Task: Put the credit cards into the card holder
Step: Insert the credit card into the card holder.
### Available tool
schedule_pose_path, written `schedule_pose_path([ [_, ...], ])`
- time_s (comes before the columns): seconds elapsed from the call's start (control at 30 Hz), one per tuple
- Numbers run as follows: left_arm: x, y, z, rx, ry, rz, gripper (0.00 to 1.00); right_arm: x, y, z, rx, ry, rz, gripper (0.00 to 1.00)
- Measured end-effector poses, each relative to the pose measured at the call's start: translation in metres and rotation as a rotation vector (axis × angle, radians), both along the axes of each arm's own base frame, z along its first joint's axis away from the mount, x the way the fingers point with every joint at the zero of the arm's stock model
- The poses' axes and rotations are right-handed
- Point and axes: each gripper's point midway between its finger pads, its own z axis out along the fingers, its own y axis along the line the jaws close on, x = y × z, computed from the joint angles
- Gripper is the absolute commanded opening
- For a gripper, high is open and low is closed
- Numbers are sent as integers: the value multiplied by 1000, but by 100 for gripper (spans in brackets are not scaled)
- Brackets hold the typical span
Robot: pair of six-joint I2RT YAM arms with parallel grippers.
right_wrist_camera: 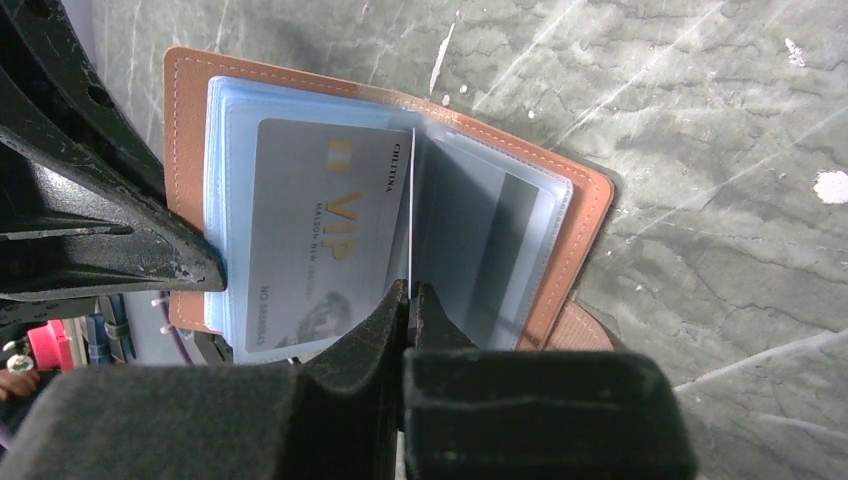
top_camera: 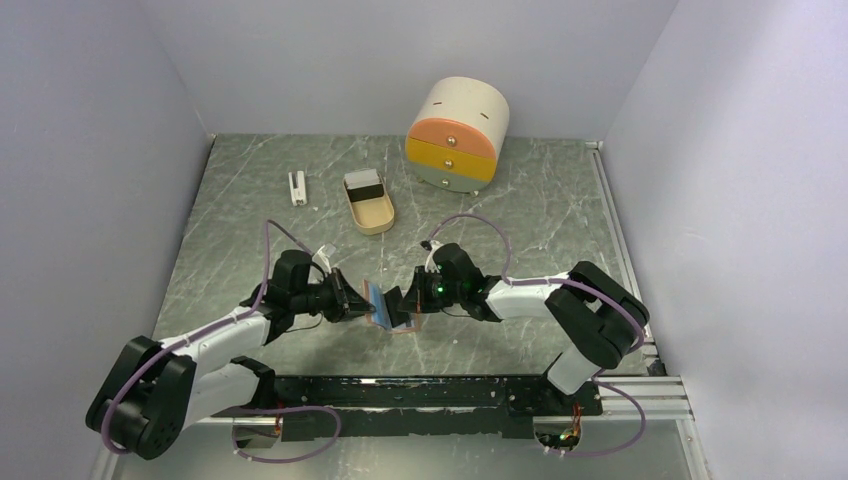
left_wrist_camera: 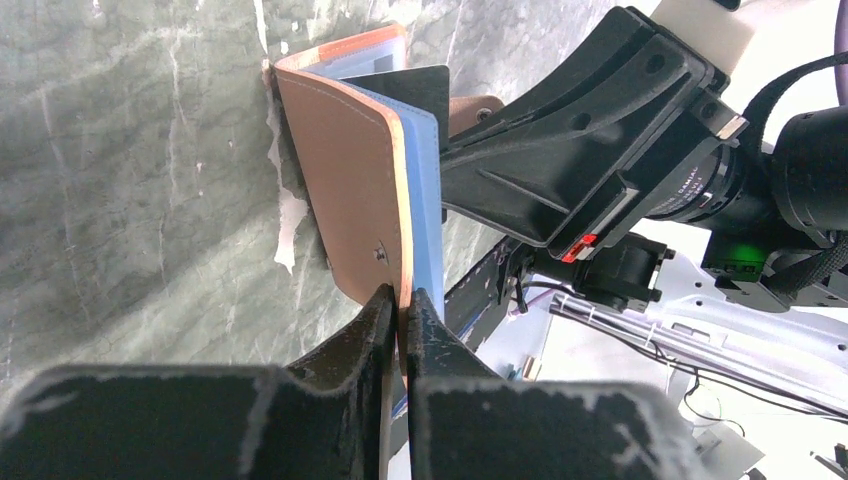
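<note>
The salmon-pink card holder [top_camera: 381, 306] is held open above the table between my two grippers. My left gripper [left_wrist_camera: 402, 298] is shut on the edge of its cover [left_wrist_camera: 345, 180]. In the right wrist view the holder [right_wrist_camera: 585, 210] shows its clear pockets. A grey-white VIP card [right_wrist_camera: 320, 220] sits in the left pocket and a light grey card with a dark stripe [right_wrist_camera: 500, 250] in the right one. My right gripper [right_wrist_camera: 410, 290] is shut on a thin card seen edge-on at the holder's fold. That card shows dark in the left wrist view [left_wrist_camera: 412, 85]. Another dark card [top_camera: 366, 181] lies in the beige tray.
The beige oval tray [top_camera: 372, 214] stands behind the grippers. A small white upright block [top_camera: 297, 187] is to its left. A round cream cabinet [top_camera: 458, 133] with orange and yellow drawers stands at the back. Walls close in the table on three sides.
</note>
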Motion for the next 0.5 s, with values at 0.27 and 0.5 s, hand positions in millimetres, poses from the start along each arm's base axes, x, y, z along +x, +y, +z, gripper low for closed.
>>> schedule_pose_path([
  [0.27,1,1,-7,21,18,0,11,-1,1,0,2,-1,2,0],
  [0.5,7,1,-12,70,51,1,9,3,-9,-2,-57,-17,-31,0],
])
